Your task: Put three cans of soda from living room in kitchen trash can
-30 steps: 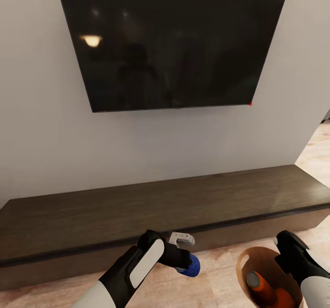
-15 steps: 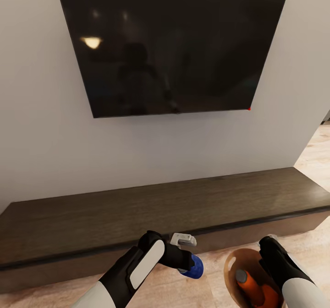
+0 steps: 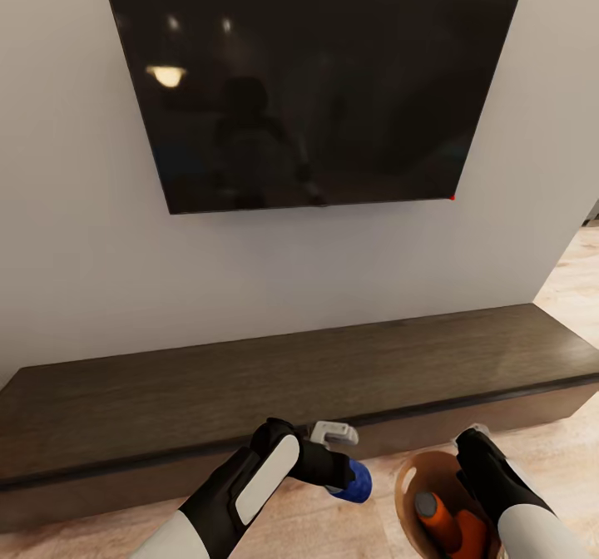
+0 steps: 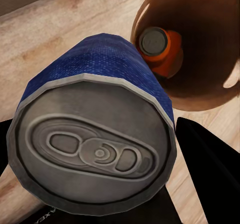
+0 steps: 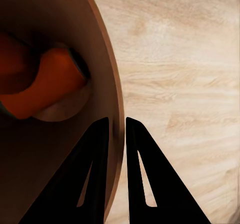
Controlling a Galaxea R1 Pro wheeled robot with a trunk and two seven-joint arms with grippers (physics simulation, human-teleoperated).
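My left gripper [image 3: 341,466] is shut on a blue can of soda [image 3: 356,482], held just above the floor in front of the cabinet; in the left wrist view its grey top [image 4: 92,151] faces the camera. To its right, the tash can [image 3: 408,480] hangs tilted, with my right gripper [image 3: 472,452] shut on its rim [image 5: 113,91], one finger inside and one outside. Two orange cans [image 3: 441,519] lie inside on the tan-brown lining [image 4: 210,44], one with its grey top [image 4: 154,40] showing. The bin's mouth sits right beside the blue can.
A long low dark-wood cabinet [image 3: 274,384] runs along the pale wall just ahead, under a black wall-mounted TV [image 3: 308,85]. Light wood floor [image 5: 185,84] lies under both grippers and opens out past the wall's corner at the right.
My right gripper has carried the tash can leftward, closer to the blue can. The left gripper and its can have hardly moved. The view rose slightly early on.
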